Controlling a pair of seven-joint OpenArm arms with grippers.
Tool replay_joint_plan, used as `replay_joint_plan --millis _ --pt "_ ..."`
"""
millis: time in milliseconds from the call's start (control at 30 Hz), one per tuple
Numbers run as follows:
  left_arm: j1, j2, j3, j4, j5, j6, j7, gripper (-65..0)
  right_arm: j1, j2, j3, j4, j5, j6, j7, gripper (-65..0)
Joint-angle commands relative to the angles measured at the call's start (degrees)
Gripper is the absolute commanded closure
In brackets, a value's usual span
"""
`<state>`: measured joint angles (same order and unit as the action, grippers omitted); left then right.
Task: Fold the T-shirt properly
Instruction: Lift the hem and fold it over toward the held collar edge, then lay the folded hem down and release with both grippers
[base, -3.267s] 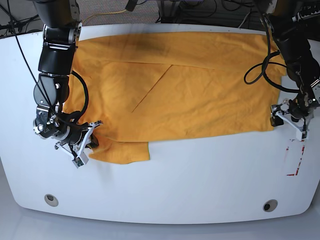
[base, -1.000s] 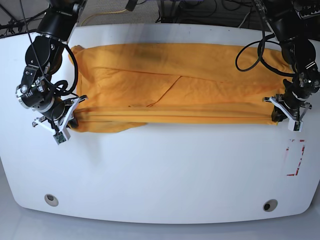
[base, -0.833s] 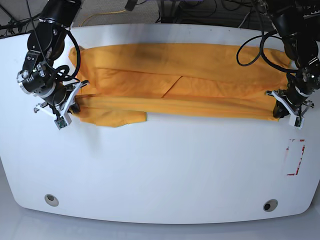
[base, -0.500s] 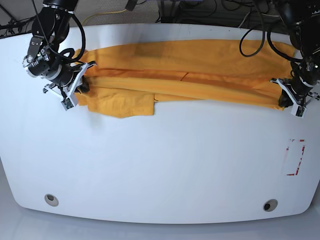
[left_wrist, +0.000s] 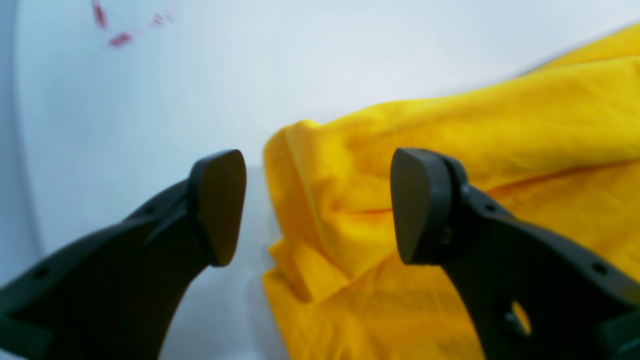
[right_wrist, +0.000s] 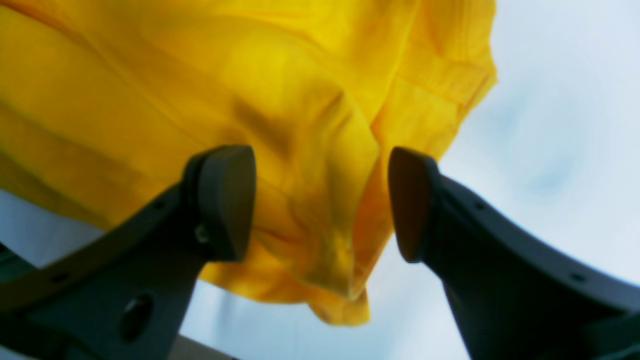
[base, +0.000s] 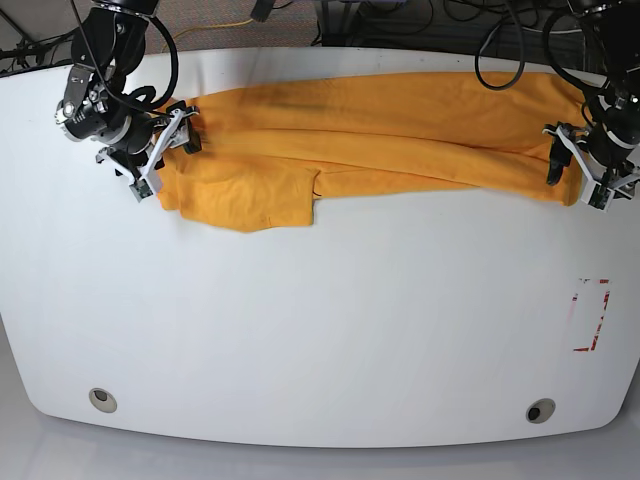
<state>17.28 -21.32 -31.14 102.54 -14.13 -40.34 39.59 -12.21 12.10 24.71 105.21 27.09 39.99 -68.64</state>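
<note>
The orange-yellow T-shirt (base: 380, 130) lies as a long folded band across the back of the white table (base: 320, 330), with a sleeve flap (base: 250, 200) sticking out toward the front on the left. In the base view my right gripper (base: 165, 150) sits at the band's left end and my left gripper (base: 578, 172) at its right end. The left wrist view shows the left gripper (left_wrist: 317, 205) open, a bunched T-shirt corner (left_wrist: 450, 125) lying between the spread fingers. My right gripper (right_wrist: 317, 200) is open too, with loose folds of the T-shirt (right_wrist: 200, 75) between its fingers.
Red tape marks (base: 590, 315) sit near the table's right edge, also in the left wrist view as red marks (left_wrist: 110, 30). Two round holes (base: 102, 400) (base: 540, 411) lie near the front edge. Cables run behind the table's back edge.
Both grippers carried the shirt's near edge toward the back, narrowing it into a band. Their jaws were shut on the cloth earlier and now stand open.
</note>
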Motion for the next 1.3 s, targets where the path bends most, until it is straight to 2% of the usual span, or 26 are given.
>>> replay_joint_plan --millis 0,200,333,400,533,633,700,800,933,1133,1267 --pt "1.23 -1.14 -1.26 4.49 -3.14 0.34 -0.17 -42.2 -1.02 1.05 0.39 4.73 0.82 0.01 0.99 -40.6" --pt "-0.44 -0.70 -6.45 6.78 -9.47 0.34 8.71 -42.2 -1.29 -0.80 0.39 9.65 1.00 0.01 0.99 -40.1" --pt "-2.11 2.46 -6.97 6.78 -8.07 0.34 13.55 -42.1 0.03 -2.56 0.13 9.56 1.00 0.01 0.99 -40.1" --pt "-1.15 4.05 -6.97 6.78 -5.87 0.34 15.31 -42.1 0.47 -4.58 -0.05 9.56 1.00 0.01 0.99 -40.1" --pt "1.67 5.45 -6.54 6.07 -2.18 0.34 15.22 -42.1 3.20 -8.01 -0.14 8.59 0.38 0.01 0.91 -40.1" --pt "3.78 6.42 -6.54 4.40 -1.30 0.34 14.08 -41.9 3.72 -8.80 -0.14 7.19 0.38 0.01 0.91 -40.0" --pt "4.39 6.42 -6.54 1.33 -1.39 0.34 13.64 -41.5 3.81 -8.80 -0.14 5.34 0.38 0.01 0.91 -40.0" --pt "2.81 5.89 -6.18 -3.68 -1.39 0.34 13.55 -37.1 5.39 -8.80 -0.14 0.86 0.38 0.01 0.99 -40.0" --pt "1.23 2.90 -3.02 -8.87 -1.56 0.34 13.55 -33.3 6.01 -8.27 0.21 -3.45 0.29 0.01 1.08 -40.0" --pt "-2.46 2.11 3.31 -13.36 -1.39 0.34 10.21 -33.6 6.01 -4.58 0.21 -11.54 0.29 0.01 7.59 -40.0" --pt "-4.93 2.02 6.74 -15.46 -1.39 0.34 8.19 -33.8 7.24 -0.80 0.30 -18.48 0.29 0.01 10.75 -40.0"
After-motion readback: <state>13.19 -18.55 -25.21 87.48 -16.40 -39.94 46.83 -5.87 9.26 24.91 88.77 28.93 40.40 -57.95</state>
